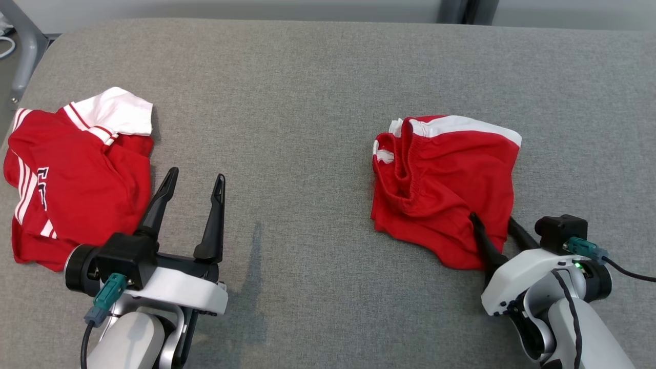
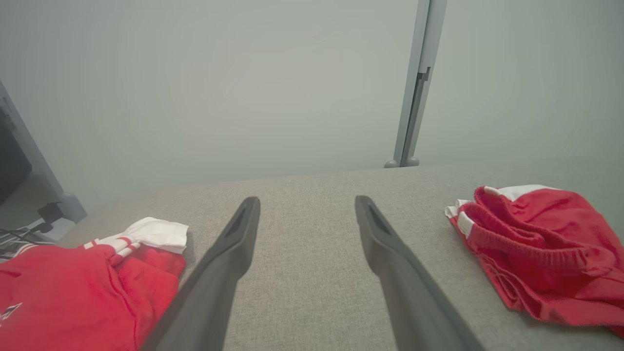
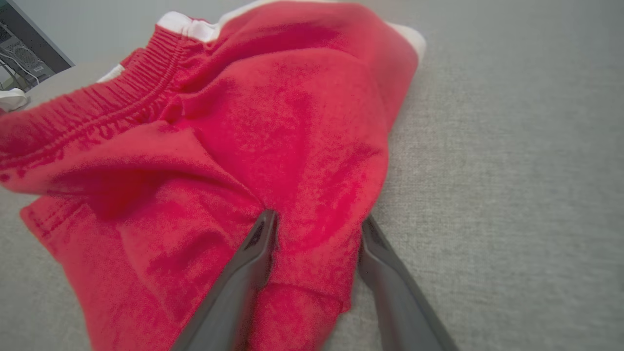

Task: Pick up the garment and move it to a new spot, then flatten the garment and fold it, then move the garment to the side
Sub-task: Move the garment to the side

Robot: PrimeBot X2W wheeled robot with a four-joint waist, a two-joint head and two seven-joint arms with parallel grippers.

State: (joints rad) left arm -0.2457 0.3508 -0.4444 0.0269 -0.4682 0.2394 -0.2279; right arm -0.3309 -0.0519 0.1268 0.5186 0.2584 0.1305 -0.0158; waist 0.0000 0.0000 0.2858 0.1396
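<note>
We have the right gripper (image 1: 492, 219) spread, its 2 fingers astride the near hem of the red shorts (image 1: 446, 174) on the right of the worktop (image 1: 307, 102), prob. to pinch & lift. The left gripper (image 1: 197, 175) hovers spread & empty, just right of the red shirt (image 1: 72, 189).

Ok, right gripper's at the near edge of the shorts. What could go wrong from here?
1. The right gripper straddles just a bunched fold at the near hem of the red shorts; closing may catch one layer, so they could lift crumpled or slip.
2. Its fingertips sit low by the grey table cover and might snag it.
3. The open left gripper is close to the red shirt and could drag it.
</note>
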